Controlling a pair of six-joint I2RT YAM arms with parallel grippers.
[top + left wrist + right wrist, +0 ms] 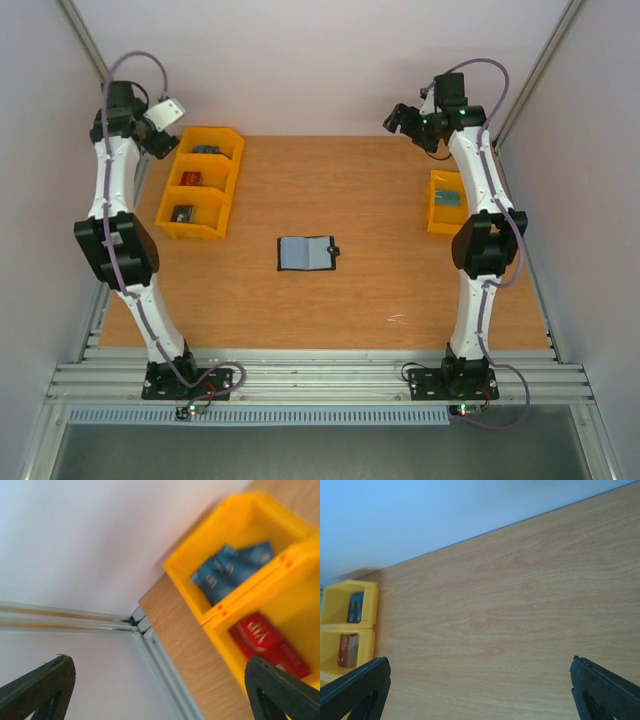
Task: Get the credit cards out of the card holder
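The card holder (306, 253) lies open at the middle of the table, blue-grey panels up, snap tab on its right. I cannot tell whether any credit cards sit in its panels. My left gripper (160, 142) is open and empty at the far left corner, beside the yellow bin; its fingers stand wide apart in the left wrist view (157, 680). My right gripper (400, 118) is open and empty at the far right, raised over bare wood in the right wrist view (480, 680). Both grippers are far from the holder.
A yellow three-part bin (228, 190) stands at the far left; it holds blue card-like items (232, 570), a red one (267, 642) and a dark one. A smaller yellow bin (437, 215) with a blue item stands at the right edge. White walls enclose the table.
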